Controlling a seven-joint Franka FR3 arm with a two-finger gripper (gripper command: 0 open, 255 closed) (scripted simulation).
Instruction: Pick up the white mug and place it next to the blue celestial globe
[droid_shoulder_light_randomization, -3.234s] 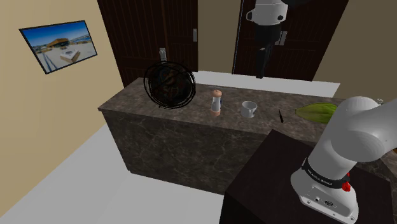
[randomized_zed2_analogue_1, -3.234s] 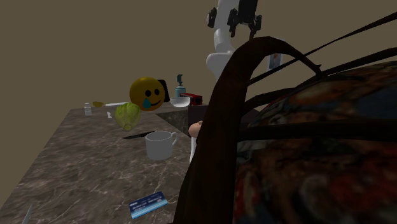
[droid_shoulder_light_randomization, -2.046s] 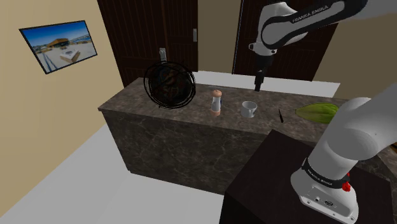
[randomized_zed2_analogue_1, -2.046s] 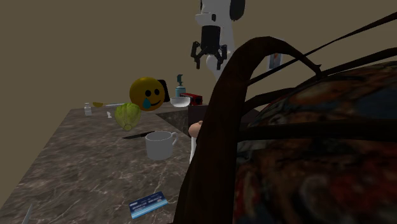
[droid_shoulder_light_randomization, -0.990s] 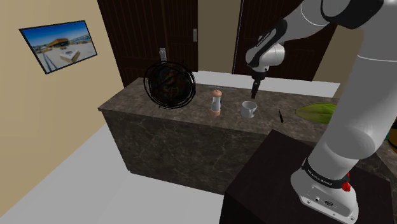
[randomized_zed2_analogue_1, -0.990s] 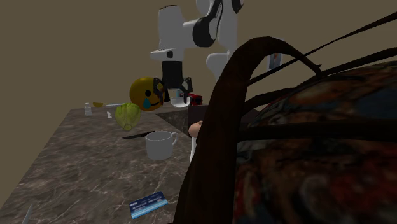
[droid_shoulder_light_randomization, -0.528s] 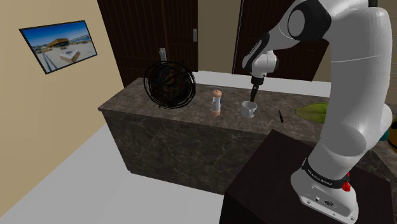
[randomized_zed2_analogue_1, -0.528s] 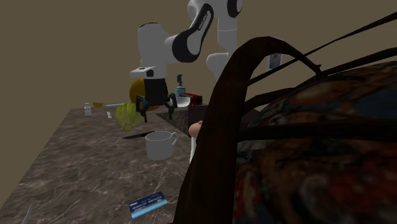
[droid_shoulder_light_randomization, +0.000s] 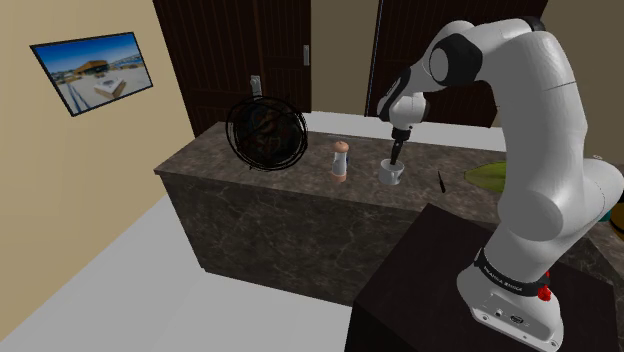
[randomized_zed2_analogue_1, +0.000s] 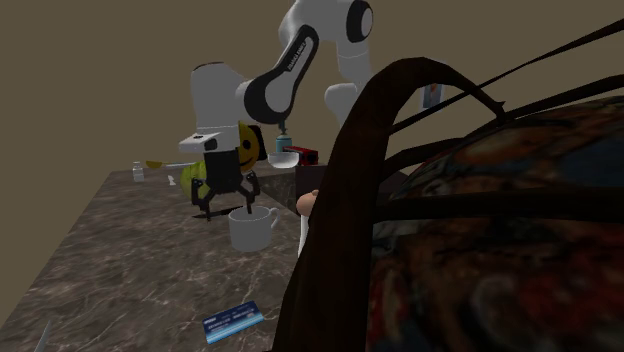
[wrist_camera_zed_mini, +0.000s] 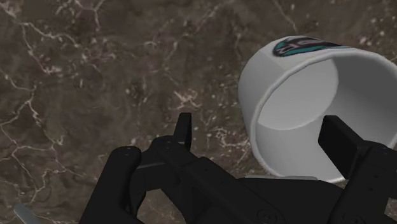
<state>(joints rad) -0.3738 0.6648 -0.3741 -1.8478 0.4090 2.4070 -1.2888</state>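
Spread pincer (wrist_camera_zed_mini: 259, 130) over mug (wrist_camera_zed_mini: 299, 95) rim

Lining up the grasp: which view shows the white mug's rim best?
The wrist view: the white mug is close, most of its mouth visible behind one finger of the open pincer. In the shoulder view the mug is small; the second exterior view shows it side-on.

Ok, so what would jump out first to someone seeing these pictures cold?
The big dark caged globe looms across the second exterior view's right; in the shoulder view it stands at the left end of the marble counter. Next comes the white arm bending down, its black gripper open just above the white mug.
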